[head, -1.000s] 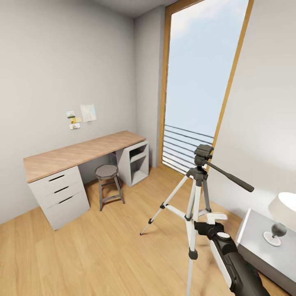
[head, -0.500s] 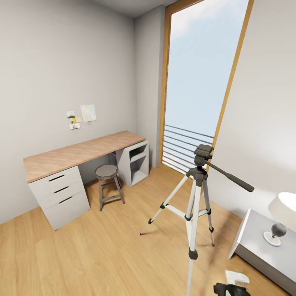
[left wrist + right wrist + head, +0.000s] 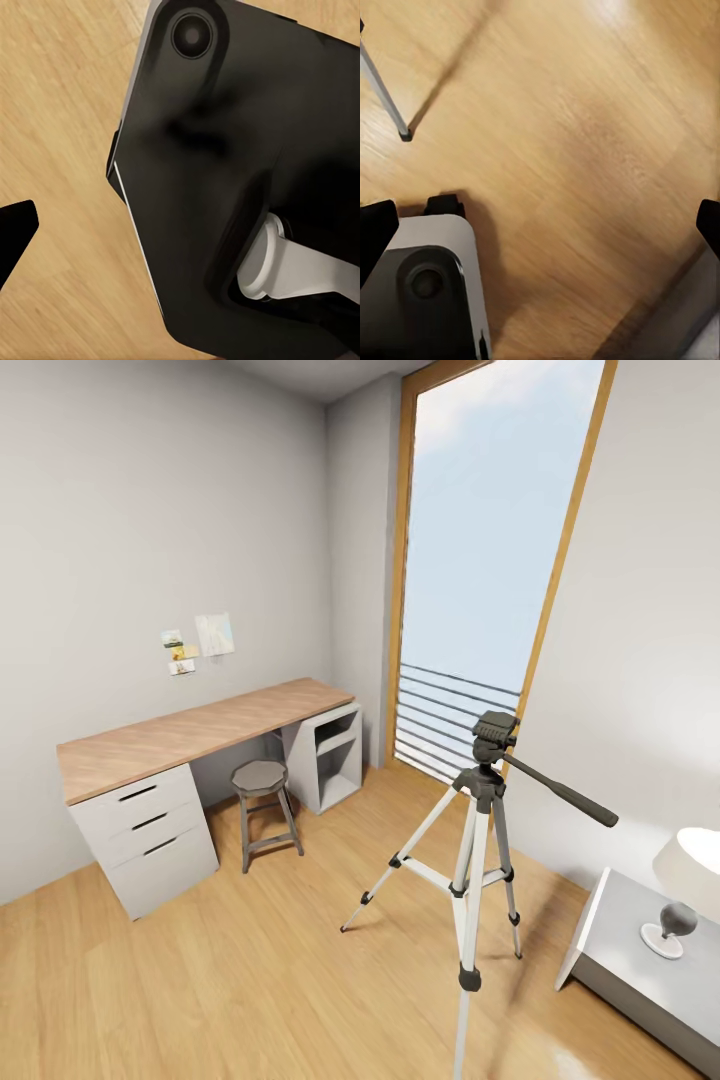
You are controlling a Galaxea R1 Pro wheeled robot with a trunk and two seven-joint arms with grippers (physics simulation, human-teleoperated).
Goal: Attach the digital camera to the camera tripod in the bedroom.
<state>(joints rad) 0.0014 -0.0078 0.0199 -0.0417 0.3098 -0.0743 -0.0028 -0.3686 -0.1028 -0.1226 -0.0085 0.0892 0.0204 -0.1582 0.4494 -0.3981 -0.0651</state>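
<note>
The camera tripod (image 3: 482,815) stands on the wood floor before the tall window, silver legs spread, its dark head bare and its pan handle pointing right. The digital camera is out of view. In the right wrist view one silver tripod leg (image 3: 382,90) ends on the floor, and my right gripper (image 3: 540,225) is open over bare planks, with black fingertips (image 3: 375,229) at both edges. My left gripper (image 3: 180,225) is open too; one black fingertip (image 3: 15,232) sits at the picture's edge, with my own black base (image 3: 225,172) beyond it.
A wooden-top desk (image 3: 190,735) with white drawers runs along the left wall, with a round grey stool (image 3: 262,800) before it. A grey nightstand (image 3: 650,960) carrying a lamp (image 3: 685,890) stands at the right. Open floor lies between desk and tripod.
My right arm, raised beside the tripod's legs a second ago, has dropped down and left the head view. The tripod and the furniture have not moved.
</note>
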